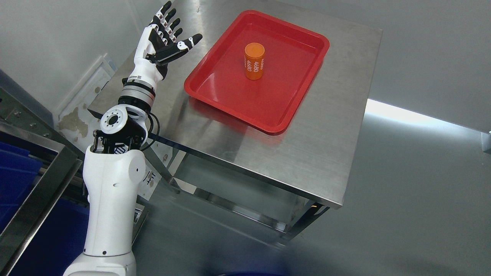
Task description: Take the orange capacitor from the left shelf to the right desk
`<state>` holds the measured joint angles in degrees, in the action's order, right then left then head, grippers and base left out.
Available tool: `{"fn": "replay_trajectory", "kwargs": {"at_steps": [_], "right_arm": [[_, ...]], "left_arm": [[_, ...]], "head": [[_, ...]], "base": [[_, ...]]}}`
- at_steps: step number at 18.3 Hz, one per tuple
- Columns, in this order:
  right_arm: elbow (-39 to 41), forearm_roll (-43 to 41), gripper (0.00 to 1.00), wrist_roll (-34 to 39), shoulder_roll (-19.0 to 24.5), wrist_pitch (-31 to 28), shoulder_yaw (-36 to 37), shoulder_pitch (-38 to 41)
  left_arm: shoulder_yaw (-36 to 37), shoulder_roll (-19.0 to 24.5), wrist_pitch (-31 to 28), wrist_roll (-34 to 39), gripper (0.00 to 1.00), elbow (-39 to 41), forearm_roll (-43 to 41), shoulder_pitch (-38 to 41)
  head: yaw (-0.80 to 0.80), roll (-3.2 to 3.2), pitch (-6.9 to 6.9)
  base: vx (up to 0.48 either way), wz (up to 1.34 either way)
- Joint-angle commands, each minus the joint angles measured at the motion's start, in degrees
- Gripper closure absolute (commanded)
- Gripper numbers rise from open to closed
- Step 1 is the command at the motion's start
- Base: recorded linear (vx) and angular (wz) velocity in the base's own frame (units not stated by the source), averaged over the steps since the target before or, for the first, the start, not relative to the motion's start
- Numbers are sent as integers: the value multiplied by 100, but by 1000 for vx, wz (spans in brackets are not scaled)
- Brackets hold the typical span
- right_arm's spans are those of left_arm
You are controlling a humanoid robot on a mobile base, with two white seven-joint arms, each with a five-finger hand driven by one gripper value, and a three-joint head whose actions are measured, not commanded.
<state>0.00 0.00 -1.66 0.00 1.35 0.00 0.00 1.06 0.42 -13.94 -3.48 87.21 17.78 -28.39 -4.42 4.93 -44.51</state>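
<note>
An orange capacitor [254, 61], a short cylinder with white print, stands upright in a red tray [230, 99] on a steel desk [307, 153]. My left hand [170, 36] is raised above the desk's left side, to the left of the tray. Its fingers are spread and it holds nothing. The hand is well apart from the capacitor. My right arm does not show.
A metal shelf frame [38, 191] with blue bins [15, 172] stands at the lower left. The desk has a lower steel shelf [238, 191]. Grey floor [414, 184] lies to the right of the desk.
</note>
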Motion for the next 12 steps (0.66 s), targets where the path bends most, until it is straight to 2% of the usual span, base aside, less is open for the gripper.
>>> {"fn": "replay_trajectory", "kwargs": {"at_steps": [1, 12], "right_arm": [[100, 18, 0, -1, -100, 6, 70, 114], [100, 18, 0, -1, -100, -3, 70, 114]], "left_arm": [[-150, 58, 23, -56, 0, 350, -2, 87], [-176, 58, 5, -74, 0, 438, 7, 44]], "head": [[0, 0, 0], [0, 0, 0]], "base": [[0, 0], [-41, 12]]}}
